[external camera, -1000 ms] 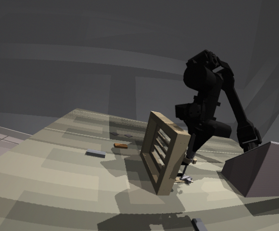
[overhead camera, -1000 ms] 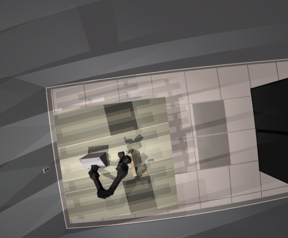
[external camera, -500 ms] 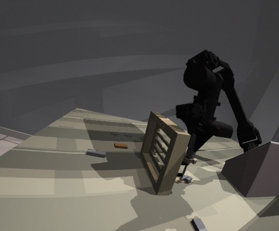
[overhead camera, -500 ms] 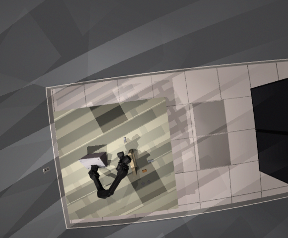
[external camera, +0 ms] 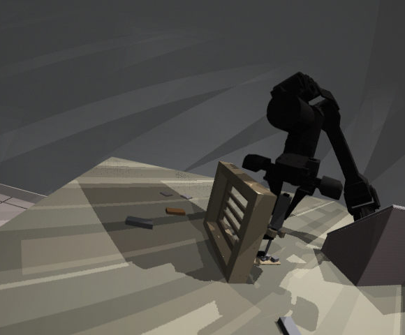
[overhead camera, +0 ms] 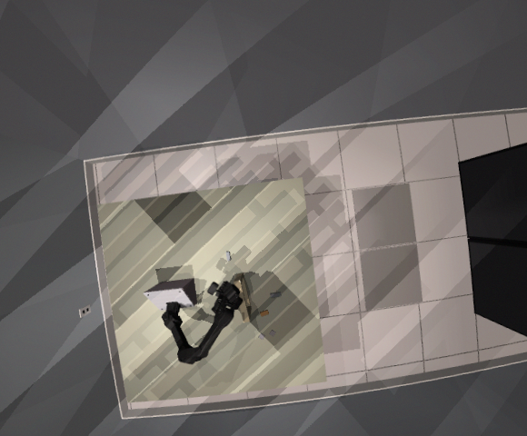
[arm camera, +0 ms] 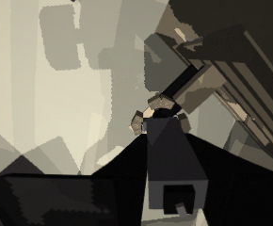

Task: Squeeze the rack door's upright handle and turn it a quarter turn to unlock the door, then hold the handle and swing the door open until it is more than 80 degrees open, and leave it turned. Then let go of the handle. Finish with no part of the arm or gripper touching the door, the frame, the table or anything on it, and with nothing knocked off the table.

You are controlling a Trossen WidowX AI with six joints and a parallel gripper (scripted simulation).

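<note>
The slatted wooden frame with its door point(overhead camera: 245, 304) point(external camera: 252, 238) stands upright on the table; its slats also fill the right side of the wrist view. No gap from an open door is visible. The dark upright handle point(external camera: 281, 209) point(arm camera: 175, 153) stands on the side facing the arm, above small tan jaws point(arm camera: 161, 102). My gripper point(external camera: 281, 213) point(arm camera: 164, 139) points down and is shut on the handle, one finger on each side. In the wrist view the handle stands at a slant to the tan block point(arm camera: 200, 89) joining it to the door. The lower handle is partly hidden.
A pale sloped box point(overhead camera: 172, 294) point(external camera: 383, 248) stands near the arm base. Behind the frame lie a dark grey bar point(overhead camera: 275, 294) point(external camera: 139, 222), an orange block point(overhead camera: 264, 312) point(external camera: 175, 211) and two small flat pieces. Another grey bar point(overhead camera: 228, 255) point(external camera: 288, 326) lies off the frame's end.
</note>
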